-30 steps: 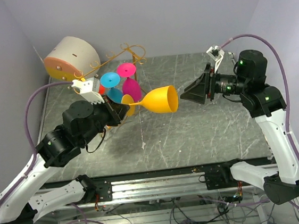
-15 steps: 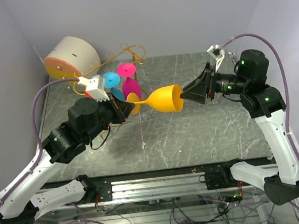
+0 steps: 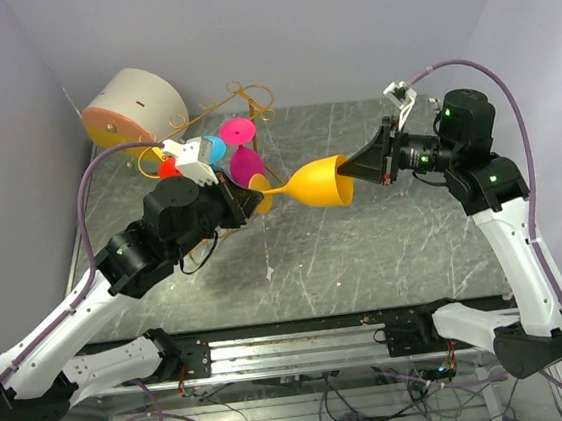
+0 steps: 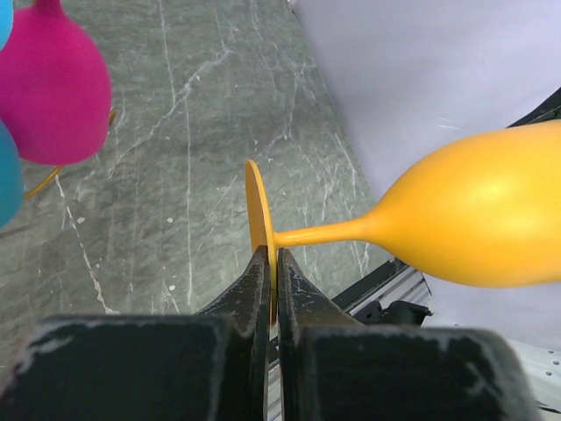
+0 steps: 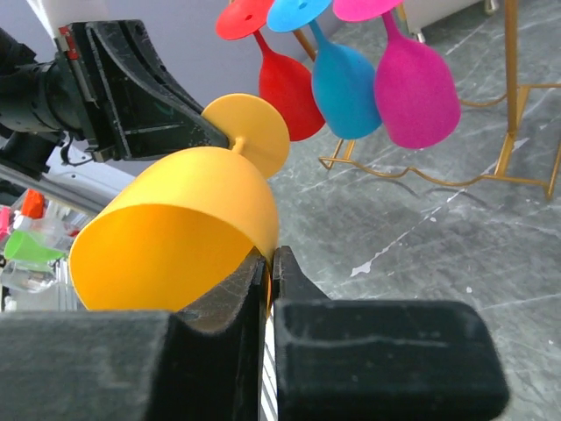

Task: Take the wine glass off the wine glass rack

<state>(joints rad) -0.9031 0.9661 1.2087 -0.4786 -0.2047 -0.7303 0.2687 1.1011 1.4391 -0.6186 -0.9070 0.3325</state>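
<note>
An orange wine glass [image 3: 321, 184] lies on its side in the air between my two arms, clear of the gold wire wine glass rack [image 3: 240, 102]. My left gripper [image 3: 250, 202] is shut on the edge of its round foot [image 4: 255, 210]. My right gripper [image 3: 350, 173] is shut on the bowl's rim [image 5: 263, 254], one finger inside the bowl and one outside. Red [image 5: 287, 83], blue [image 5: 344, 83] and magenta [image 5: 415, 88] glasses hang upside down on the rack [image 5: 511, 88].
A cream drum with an orange face [image 3: 131, 108] stands at the back left, beside the rack. Grey marble tabletop [image 3: 386, 250] lies below the held glass. Pale walls close the back and both sides.
My right gripper shut on the glass's rim. The left arm carried the glass a little to the right, away from the rack.
</note>
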